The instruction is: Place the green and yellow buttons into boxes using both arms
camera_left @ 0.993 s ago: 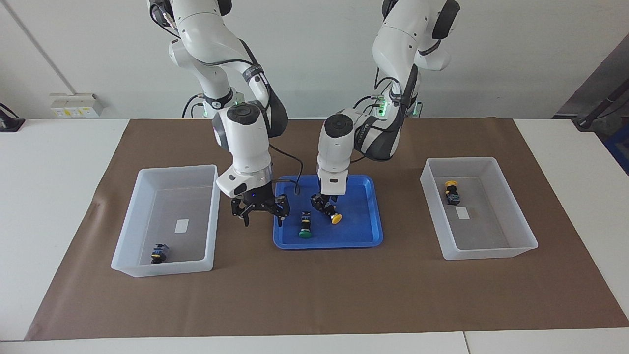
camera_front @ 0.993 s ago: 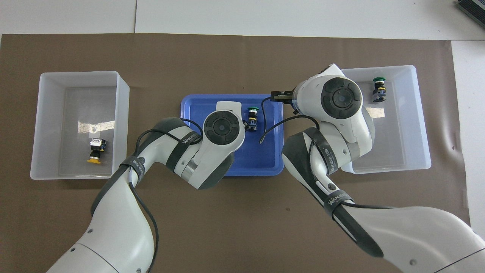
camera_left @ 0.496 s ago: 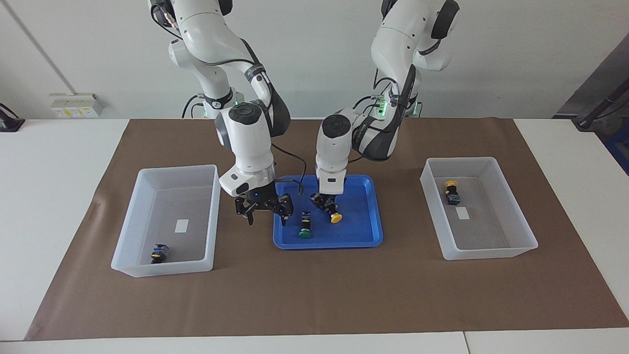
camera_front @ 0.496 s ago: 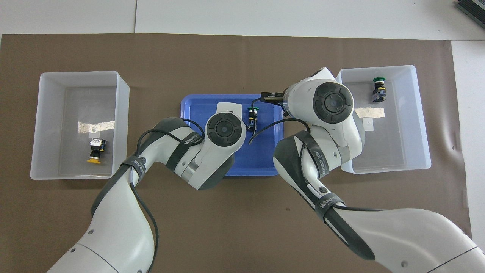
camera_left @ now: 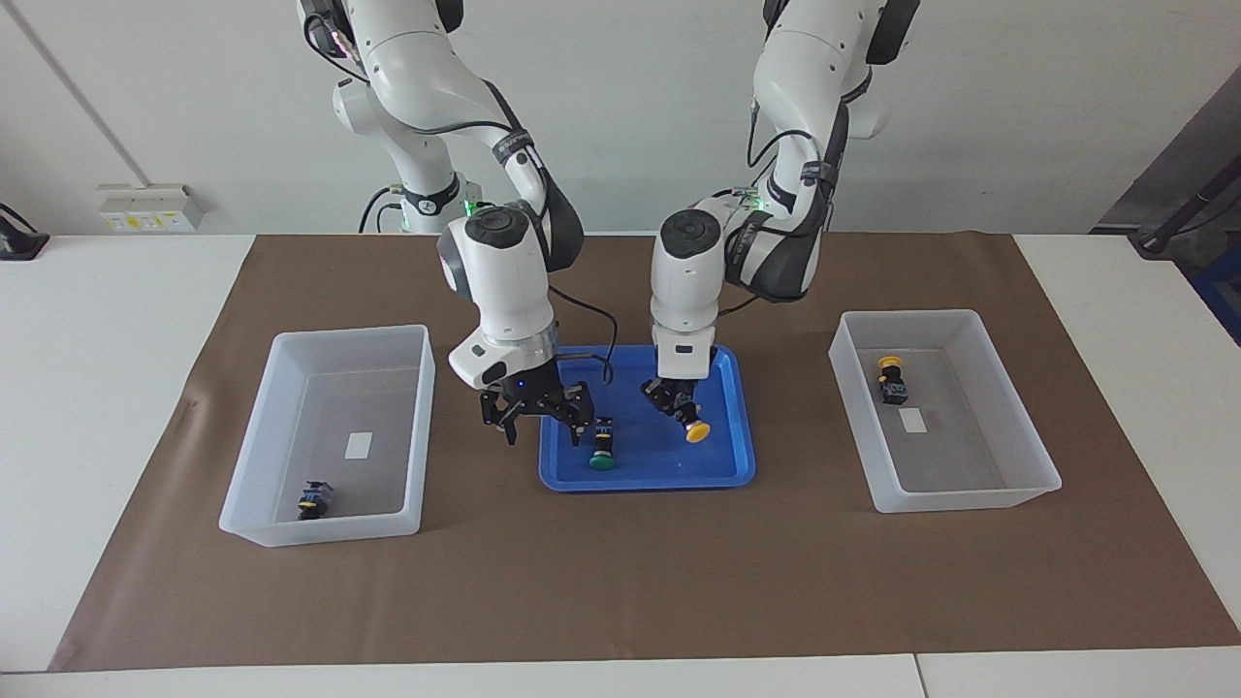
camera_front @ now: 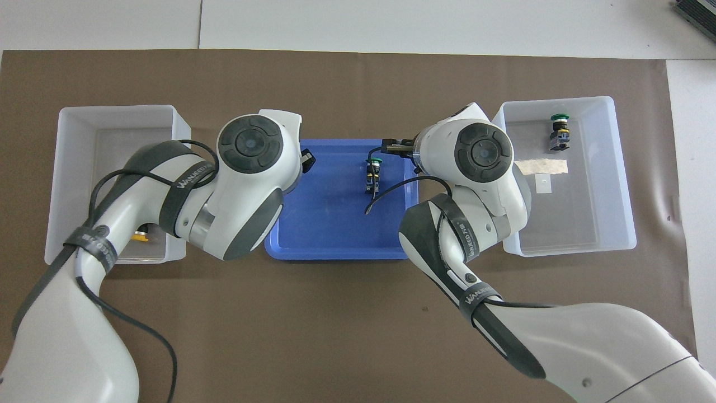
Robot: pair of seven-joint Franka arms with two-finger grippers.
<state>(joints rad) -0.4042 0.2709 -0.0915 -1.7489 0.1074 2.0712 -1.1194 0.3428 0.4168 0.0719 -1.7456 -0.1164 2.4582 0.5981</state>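
Fingers of the right gripper (camera_left: 539, 419) are spread wide and hold nothing; it hangs low over the blue tray's (camera_left: 722, 472) edge toward the right arm's end of the table. A green button (camera_left: 603, 448) lies in the tray just beside its finger on the left arm's side, cap pointing away from the robots, apart from the fingertip as far as the facing view shows. In the overhead view this button (camera_front: 372, 173) sits clear of the arm, with a black cable curling next to it.

The left gripper (camera_left: 679, 405) is raised over the tray and is closed on a yellow button (camera_left: 693, 428), which hangs tilted below its fingers, cap lowest and clear of the tray floor. Overhead, the left arm's wrist covers this gripper and its load.

Toward the left arm's end from the left gripper stands a box (camera_left: 1030, 436) with a second yellow button (camera_left: 891, 378) lying in it near the wall closer to the robots, beside a white label (camera_left: 909, 420).

Toward the right arm's end from the right gripper stands the other box (camera_left: 254, 434); a second green button (camera_left: 313, 500) lies near the middle of its wall farther from the robots, and a label (camera_left: 359, 445) sits mid-floor.
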